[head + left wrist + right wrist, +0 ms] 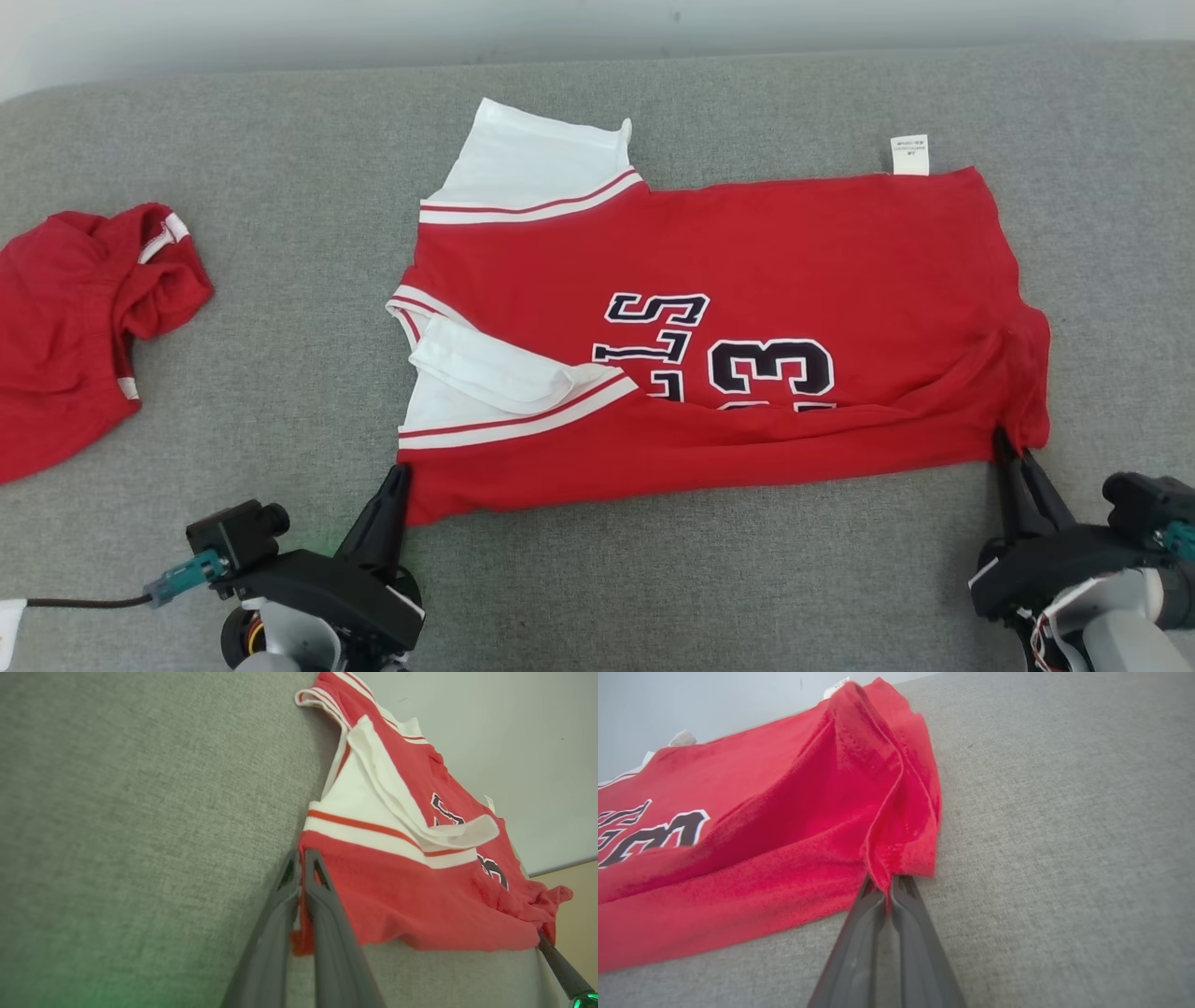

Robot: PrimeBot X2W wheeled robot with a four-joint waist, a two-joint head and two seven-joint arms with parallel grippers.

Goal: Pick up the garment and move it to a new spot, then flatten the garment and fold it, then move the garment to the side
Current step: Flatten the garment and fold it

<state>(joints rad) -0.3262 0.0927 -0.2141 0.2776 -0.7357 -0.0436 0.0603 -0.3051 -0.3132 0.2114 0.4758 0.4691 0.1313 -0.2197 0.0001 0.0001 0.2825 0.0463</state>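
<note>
The garment [747, 261], a red jersey, lay spread mid-cushion [280, 392]. The left gripper [400, 478] was clamped on its near-left corner and the right gripper [1008, 448] on its near-right corner, probably so the 2 corners could lift together for a fold.

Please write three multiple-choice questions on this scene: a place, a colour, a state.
1. Relative to the jersey, where is the crumpled red garment? A) on top B) robot's left, apart C) robot's right
2. The jersey's sleeves are mainly: A) white B) blue C) black
3. The left gripper and right gripper are: A) both open B) one open C) both shut on the jersey
Answers: 1 B, grey surface shows between them; 2 A, white with red stripes; 3 C, each pair of fingers pinches a near corner.
</note>
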